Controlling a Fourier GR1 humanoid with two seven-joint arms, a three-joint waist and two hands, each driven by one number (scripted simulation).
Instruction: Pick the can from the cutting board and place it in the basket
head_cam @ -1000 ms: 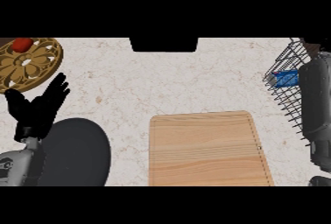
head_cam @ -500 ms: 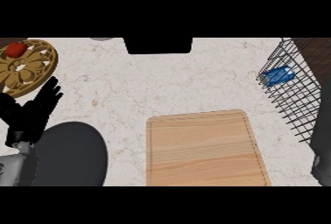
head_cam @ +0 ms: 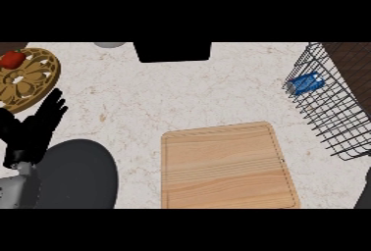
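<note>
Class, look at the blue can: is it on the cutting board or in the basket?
In the basket. The blue can lies inside the wire basket; the cutting board is bare.

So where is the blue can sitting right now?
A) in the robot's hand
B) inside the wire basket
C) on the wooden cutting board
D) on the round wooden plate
B: the blue can lies inside the wire basket at the right edge of the counter, while the cutting board has nothing on it and the left hand is open and holds nothing.
</note>
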